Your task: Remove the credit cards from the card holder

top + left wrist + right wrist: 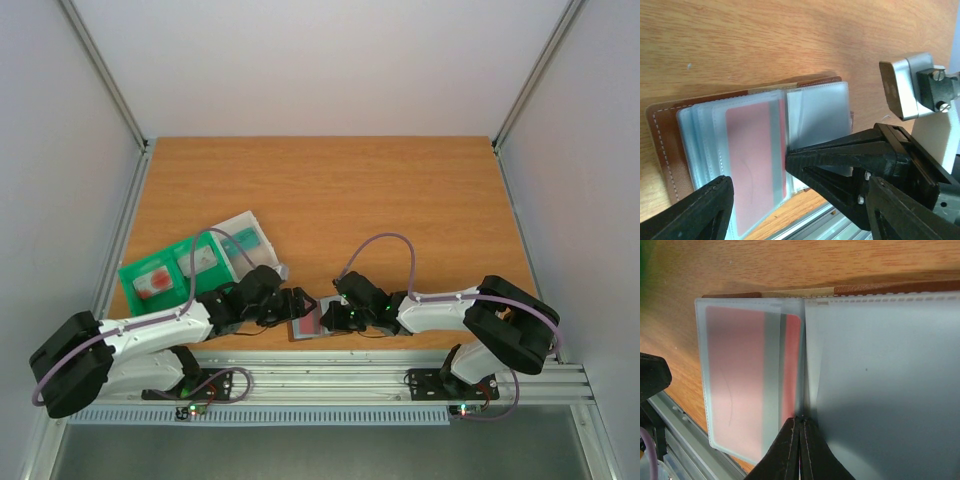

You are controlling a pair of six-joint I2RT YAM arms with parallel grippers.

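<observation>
Card holder (pixel 305 326) lies open, long axis between your arms: left gripper (pixel 300 305) apart beside it, right gripper (pixel 800 437) closed at its fold.

Overhead; wrist close-ups on card holder (pixel 705 145)

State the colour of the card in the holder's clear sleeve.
The card is pinkish red, clearest in the right wrist view.

bright, even light, soft shadows; wrist views blur up close, the card holder (pixel 880 365) perhaps washed out.
</observation>
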